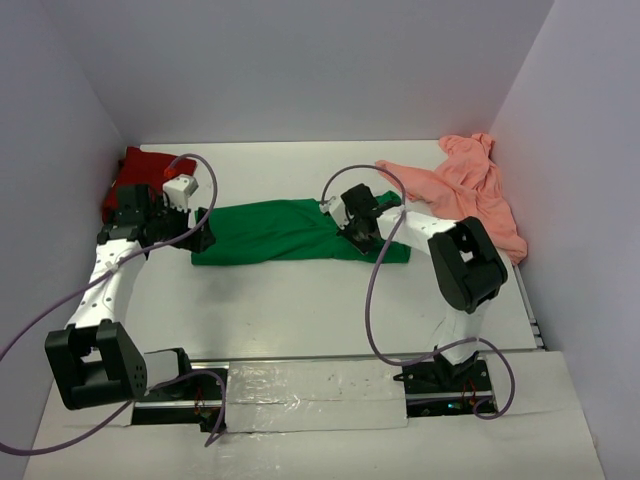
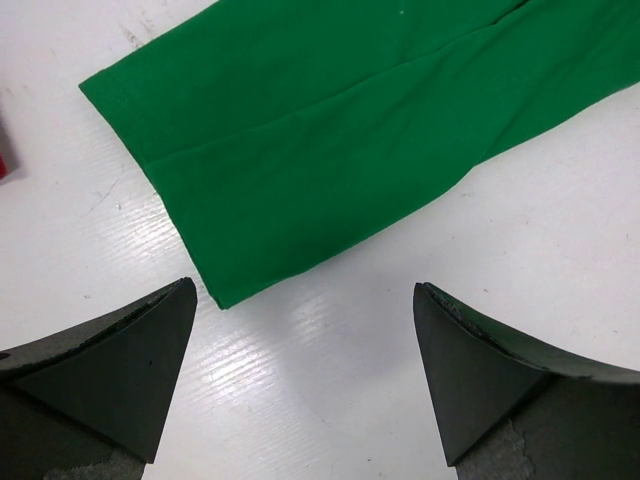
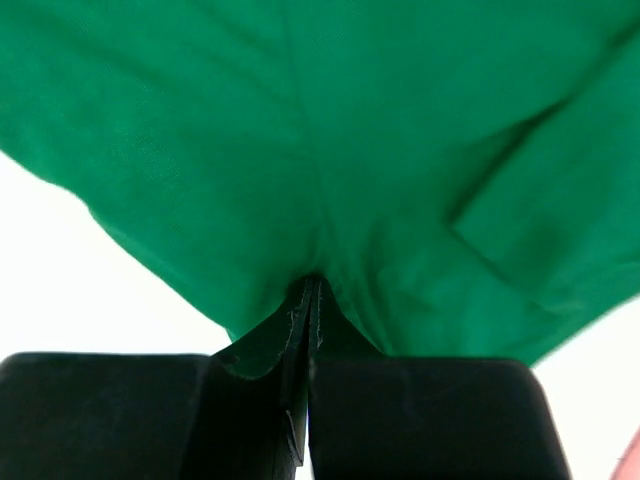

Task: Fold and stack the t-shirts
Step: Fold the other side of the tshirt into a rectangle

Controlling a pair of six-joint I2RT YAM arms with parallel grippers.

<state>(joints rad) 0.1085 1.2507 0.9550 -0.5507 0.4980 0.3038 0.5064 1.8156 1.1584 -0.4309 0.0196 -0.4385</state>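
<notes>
Pinching the green t-shirt (image 1: 270, 232), the right gripper (image 3: 310, 290) is squeezing tight. The left gripper (image 2: 305, 290) is hanging open, needing that corner.

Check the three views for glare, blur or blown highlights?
Top external: even light, faint shadows, sharp. Left wrist: streaky glare on the table under the open left gripper. Right wrist: green t-shirt close and soft-focused, table beside it blown white.
</notes>
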